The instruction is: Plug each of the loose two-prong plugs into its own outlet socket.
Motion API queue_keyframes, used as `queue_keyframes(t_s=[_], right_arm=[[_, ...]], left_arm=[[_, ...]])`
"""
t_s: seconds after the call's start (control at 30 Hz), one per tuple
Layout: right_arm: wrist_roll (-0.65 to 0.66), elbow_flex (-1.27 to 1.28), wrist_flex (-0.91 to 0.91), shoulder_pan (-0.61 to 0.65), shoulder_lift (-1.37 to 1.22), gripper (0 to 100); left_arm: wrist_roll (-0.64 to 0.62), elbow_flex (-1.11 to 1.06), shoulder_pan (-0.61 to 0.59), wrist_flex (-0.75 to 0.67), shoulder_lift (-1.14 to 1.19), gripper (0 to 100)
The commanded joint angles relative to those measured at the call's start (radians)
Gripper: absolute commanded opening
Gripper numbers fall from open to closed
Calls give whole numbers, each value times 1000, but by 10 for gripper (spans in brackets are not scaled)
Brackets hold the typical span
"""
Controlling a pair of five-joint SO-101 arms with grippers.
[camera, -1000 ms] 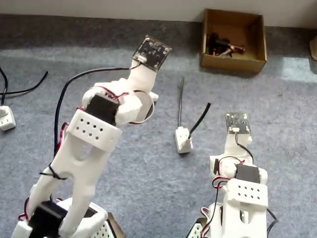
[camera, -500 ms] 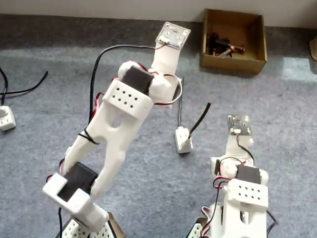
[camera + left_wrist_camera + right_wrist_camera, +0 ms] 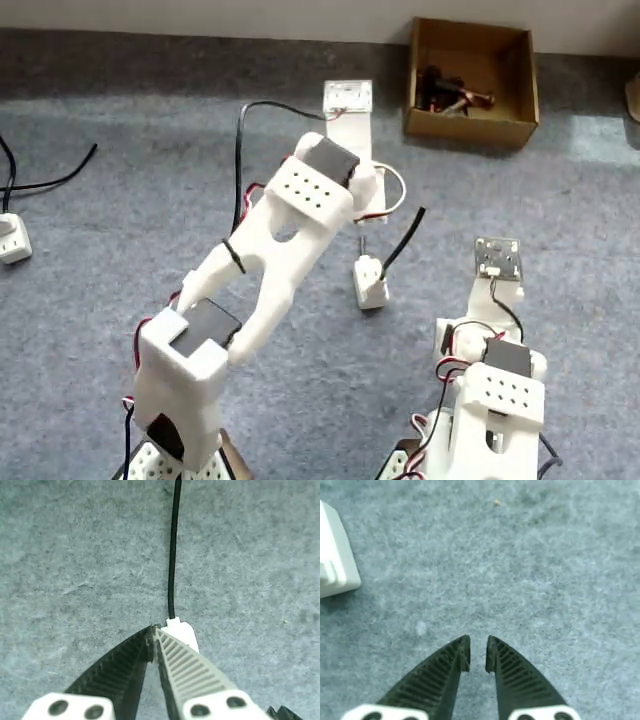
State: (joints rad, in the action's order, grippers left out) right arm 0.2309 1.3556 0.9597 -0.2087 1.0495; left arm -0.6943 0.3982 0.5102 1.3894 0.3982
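- Left tool point(image 3: 154, 630): the tips are seen pressed together, with nothing held between them.
- A white plug point(image 3: 181, 634) is seen lying on the grey carpeted desk point(image 3: 75, 555), just beside the tip of the left tool's pale finger point(image 3: 187, 672) and partly hidden behind it. Contact between the two cannot be judged.
- A black cable point(image 3: 172, 555) is seen running straight away from the plug's end across the desk.
- Left arm point(image 3: 290, 230): recorded stretched out over the middle of the desk, toward the far side.
- Right tool point(image 3: 477, 656): the tips are parted by a narrow gap and nothing is gripped; it is held low over bare carpet.
- A white socket block point(image 3: 370, 283) is noted on the desk between the two arms, with black cables leading from it. It also appears off to one side of the right tool, well apart from it.
- Right arm point(image 3: 497, 390): seen drawn back near its base.
- A second white socket point(image 3: 12, 240) lies at the desk's left edge.
- A cardboard box point(image 3: 468, 128) stands at the far side.
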Motion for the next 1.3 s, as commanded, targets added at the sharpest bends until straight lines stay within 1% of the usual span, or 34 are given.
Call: queue_keyframes(t_s=[0.0, 0.13, 0.53, 0.57, 0.67, 0.7, 0.9, 0.97, 1.13, 1.27], right_arm=[[6, -4, -18, -12, 15, 56], [8, -4, -21, -12, 15, 56], [8, -4, -21, -12, 15, 56], [8, -4, -21, -12, 15, 56], [6, -4, -21, -12, 15, 56], [6, -4, -21, -13, 15, 56], [3, -2, -21, -13, 15, 56], [3, -2, -21, -35, 15, 56], [8, -2, -22, -105, 15, 56], [8, -2, -22, -110, 15, 56]], left_arm=[[-18, 50, 18, 0, 33, 8], [-15, 51, 36, -5, 71, 8], [-14, 45, 36, 3, 47, 7], [-8, 45, 36, 3, 48, 7], [74, 45, 38, 3, 53, 7], [78, 45, 38, 6, 53, 7], [-3, 44, 39, 9, 54, 8], [-28, 42, 39, 9, 54, 16], [-129, 21, 51, 9, 54, 121], [-218, 30, 77, 55, 53, 191]])
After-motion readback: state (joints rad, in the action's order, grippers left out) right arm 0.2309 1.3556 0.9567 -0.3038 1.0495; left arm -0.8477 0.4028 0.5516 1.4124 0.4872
